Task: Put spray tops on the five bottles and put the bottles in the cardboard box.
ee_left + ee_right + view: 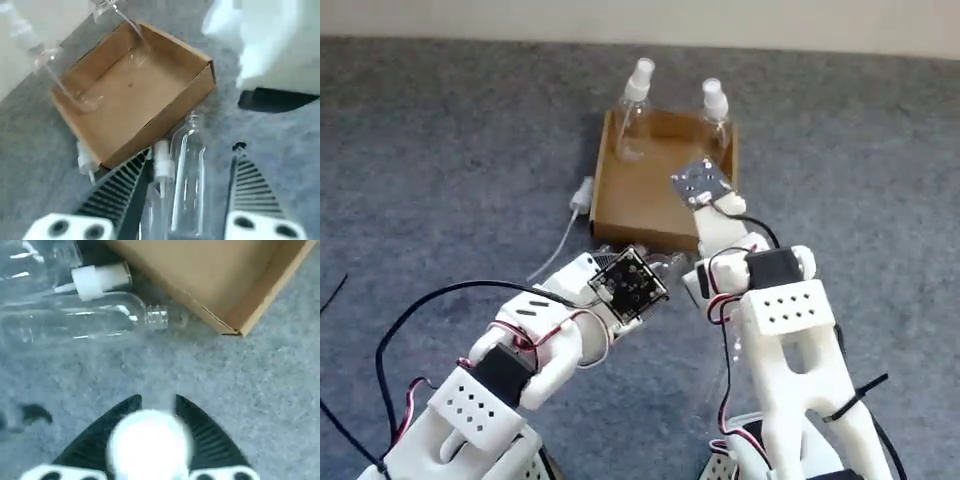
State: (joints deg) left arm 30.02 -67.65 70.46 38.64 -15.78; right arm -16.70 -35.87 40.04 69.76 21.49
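Right wrist view: my right gripper [157, 402] grips a white spray top [150, 445]; the uncapped bottle [75, 322] lies crosswise just ahead, beside the cardboard box [225, 280], its body between the jaws of my open left gripper [192, 152]
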